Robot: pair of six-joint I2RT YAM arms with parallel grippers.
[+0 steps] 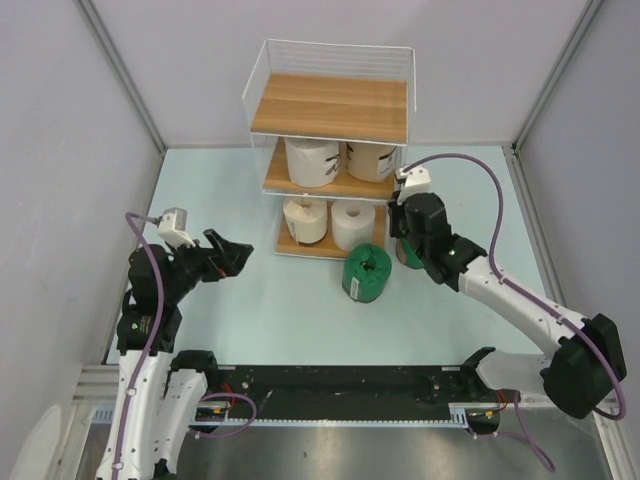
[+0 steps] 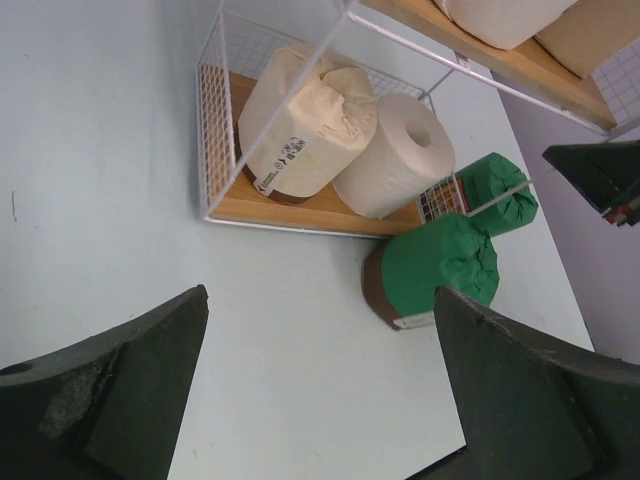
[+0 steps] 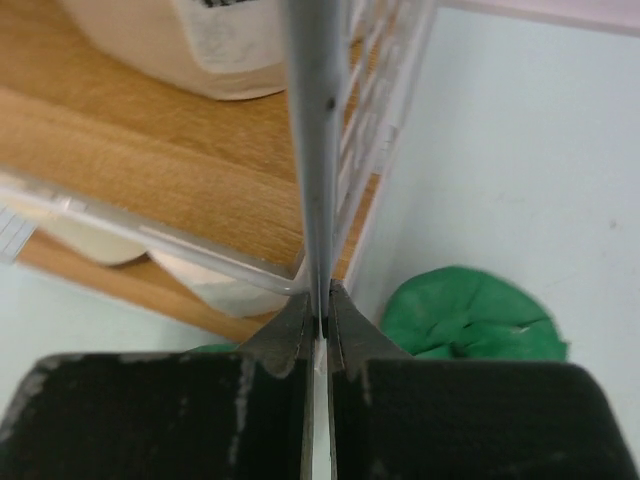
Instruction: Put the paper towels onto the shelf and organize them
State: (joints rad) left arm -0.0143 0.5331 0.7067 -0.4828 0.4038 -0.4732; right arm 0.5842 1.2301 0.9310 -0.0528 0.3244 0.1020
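The white wire shelf (image 1: 330, 105) stands at the back middle, its top board bare. Two cream rolls (image 1: 312, 160) sit on the middle board. A tan roll (image 1: 305, 220) and a cream roll (image 1: 353, 225) sit on the bottom board. One green roll (image 1: 366, 273) stands on the table in front of the shelf, and a second green roll (image 1: 408, 255) lies by its right corner, partly under my right arm. My right gripper (image 3: 318, 310) is shut on the shelf's front right wire post (image 3: 315, 150). My left gripper (image 2: 320, 300) is open and empty, well left of the green roll (image 2: 435, 270).
Grey walls close in the pale table at the back and on both sides. A black rail (image 1: 330, 385) runs along the near edge between the arm bases. The second green roll (image 3: 470, 315) lies just right of the held post.
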